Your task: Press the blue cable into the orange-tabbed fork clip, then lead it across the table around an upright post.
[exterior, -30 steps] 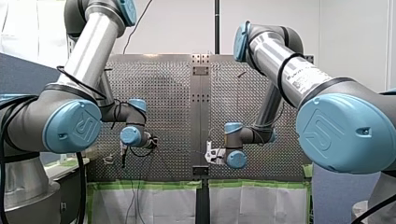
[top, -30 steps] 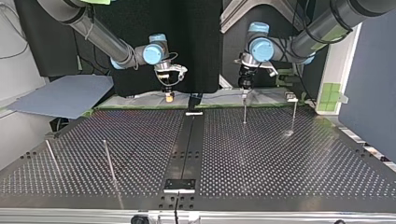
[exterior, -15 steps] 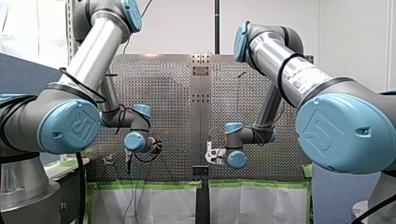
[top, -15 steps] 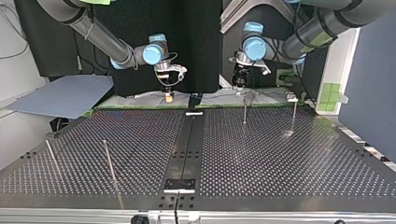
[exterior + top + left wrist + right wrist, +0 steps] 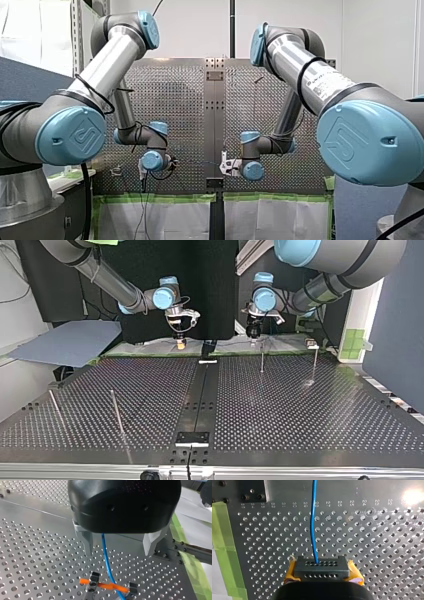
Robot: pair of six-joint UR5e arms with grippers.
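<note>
Blue cable (image 5: 313,530) is running out over the perforated desk (image 5: 374,542) from the right hand (image 5: 322,567), which is clenching the grey block at the cable's end between yellow pads (image 5: 355,575). The left hand (image 5: 118,553) is hanging released above the desk, its metal fingers (image 5: 87,542) standing wide apart while the cable is passing down between them, touching neither. Just beyond them, the cable is crossing the orange tab of the clip (image 5: 110,587); whether it is seated there, I cannot tell.
</note>
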